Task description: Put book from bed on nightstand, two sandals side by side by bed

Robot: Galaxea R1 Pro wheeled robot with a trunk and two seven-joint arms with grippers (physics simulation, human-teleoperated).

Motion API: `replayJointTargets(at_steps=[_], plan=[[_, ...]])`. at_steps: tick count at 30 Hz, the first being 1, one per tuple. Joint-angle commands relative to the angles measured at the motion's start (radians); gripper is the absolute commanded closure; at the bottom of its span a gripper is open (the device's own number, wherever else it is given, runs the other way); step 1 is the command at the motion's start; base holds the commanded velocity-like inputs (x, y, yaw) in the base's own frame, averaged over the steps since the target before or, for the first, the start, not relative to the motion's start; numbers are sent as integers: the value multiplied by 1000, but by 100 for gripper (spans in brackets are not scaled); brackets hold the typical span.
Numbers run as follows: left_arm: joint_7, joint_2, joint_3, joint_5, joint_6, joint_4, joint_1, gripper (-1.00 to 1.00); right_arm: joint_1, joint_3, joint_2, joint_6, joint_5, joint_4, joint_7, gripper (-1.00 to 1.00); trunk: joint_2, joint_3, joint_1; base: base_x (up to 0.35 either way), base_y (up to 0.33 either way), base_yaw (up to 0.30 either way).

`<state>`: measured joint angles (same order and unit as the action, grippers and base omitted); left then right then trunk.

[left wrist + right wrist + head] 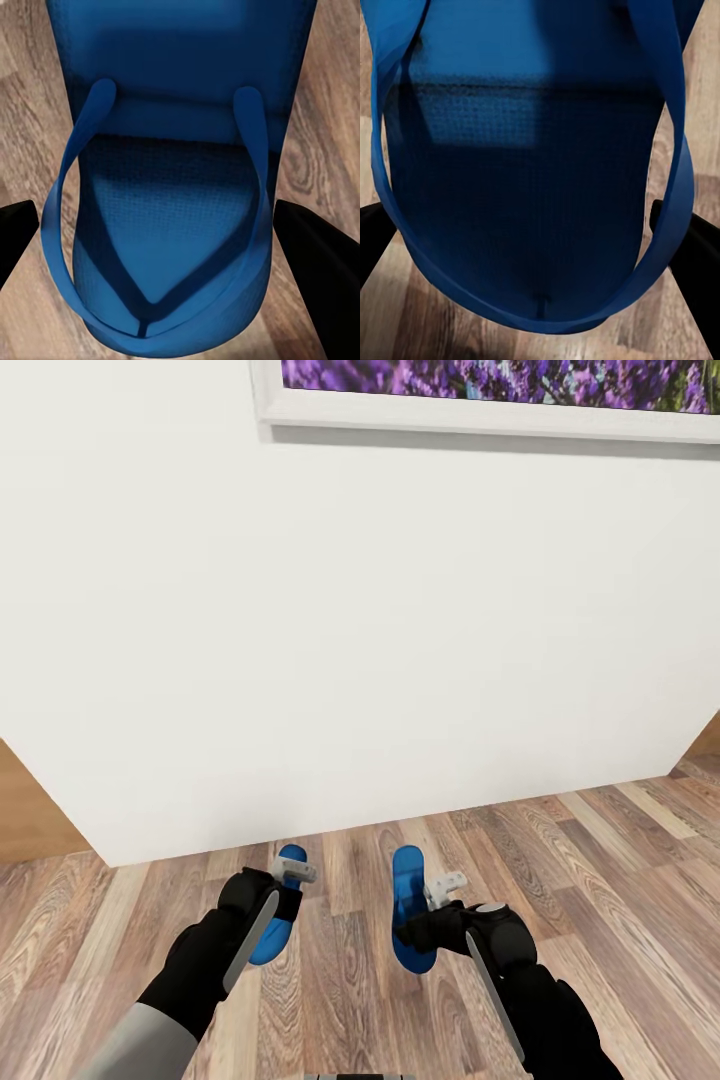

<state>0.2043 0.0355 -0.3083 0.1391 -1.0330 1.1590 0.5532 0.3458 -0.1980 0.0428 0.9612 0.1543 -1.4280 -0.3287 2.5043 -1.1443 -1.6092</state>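
Each arm carried one bright blue flip-flop sandal over the brown wood-plank floor (620,830): the left gripper (285,895) clamped its sandal (169,225), the right gripper (425,925) its own (532,187) (jaws closed at the sole edges). Next, probably, finding the bed and laying both down parallel.

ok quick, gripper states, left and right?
Left gripper: shut on the left blue flip-flop, fingers at either side of it.
Right gripper: shut on the right blue flip-flop.
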Motion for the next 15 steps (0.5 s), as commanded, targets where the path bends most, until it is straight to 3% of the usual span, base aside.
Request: replayJointTargets(at_steps=[1, 15], plan=[[10, 0, -1, 10, -3, 1, 1, 100, 1, 0, 0, 3, 10, 2, -9, 100, 0, -1, 0, 0, 0, 0], [10, 0, -1, 10, -2, 1, 1, 100, 1, 0, 2, 2, 17, 28, -3, 100, 0, -1, 0, 0, 0, 0]])
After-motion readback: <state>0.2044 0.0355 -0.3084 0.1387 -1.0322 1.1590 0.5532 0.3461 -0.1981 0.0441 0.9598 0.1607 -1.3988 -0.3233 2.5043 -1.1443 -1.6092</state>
